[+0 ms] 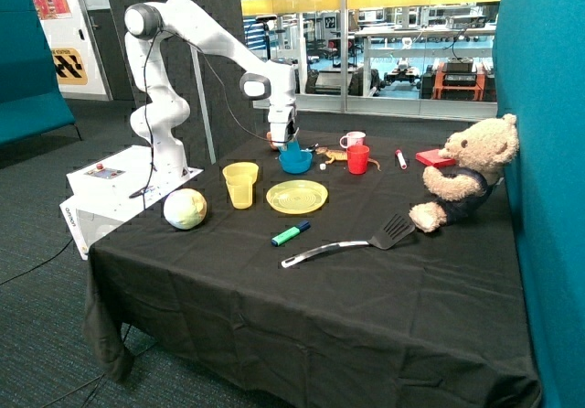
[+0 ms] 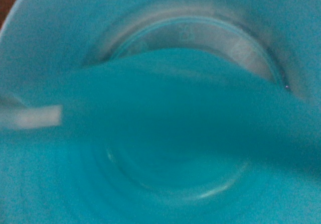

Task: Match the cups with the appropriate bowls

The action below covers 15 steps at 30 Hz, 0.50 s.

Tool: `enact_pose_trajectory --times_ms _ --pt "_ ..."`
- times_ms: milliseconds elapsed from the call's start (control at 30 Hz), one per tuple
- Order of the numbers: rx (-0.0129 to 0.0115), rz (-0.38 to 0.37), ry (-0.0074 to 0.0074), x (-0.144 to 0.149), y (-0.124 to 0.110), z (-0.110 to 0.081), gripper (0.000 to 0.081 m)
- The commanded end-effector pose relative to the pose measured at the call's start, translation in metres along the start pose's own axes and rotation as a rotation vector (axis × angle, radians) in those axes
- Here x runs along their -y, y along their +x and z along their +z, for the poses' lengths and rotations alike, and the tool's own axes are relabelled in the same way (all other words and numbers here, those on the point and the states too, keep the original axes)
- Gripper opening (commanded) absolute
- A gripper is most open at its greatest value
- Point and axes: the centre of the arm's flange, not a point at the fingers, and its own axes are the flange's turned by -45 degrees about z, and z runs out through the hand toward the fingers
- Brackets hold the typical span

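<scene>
The blue bowl (image 1: 295, 162) sits at the back of the table, next to the red mug. My gripper (image 1: 291, 146) reaches down into it from above. In the wrist view the blue cup (image 2: 170, 133) fills the picture, its wall crossing the middle, and one pale fingertip (image 2: 35, 116) lies against that wall. The blue bowl's floor (image 2: 200, 33) shows just beyond the cup. The gripper looks shut on the cup's wall, with the cup inside the bowl. The yellow cup (image 1: 240, 193) stands together with the yellow bowl (image 1: 240, 171); I cannot tell whether it is inside it.
A red mug (image 1: 358, 159) and a white mug with a pink rim (image 1: 352, 139) stand beside the blue bowl. A flat yellow plate (image 1: 297, 197), a green marker (image 1: 291, 234), a spatula (image 1: 352, 241), a pale ball (image 1: 185, 209) and a teddy bear (image 1: 466, 175) lie nearer the front.
</scene>
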Motion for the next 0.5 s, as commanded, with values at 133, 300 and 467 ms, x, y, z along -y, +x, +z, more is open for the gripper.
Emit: enact_pose_trajectory --times_ms 133,300,467 --pt "0.0079 0.001 -0.0027 -0.0070 0.0068 -0.0044 0.0374" --pt "0.0079 -0.004 -0.0027 -0.0097 0.0049 -0.0045 0.0526" --pt "0.0079 -0.004 -0.0027 -0.0109 0.0034 -0.0039 0.0573"
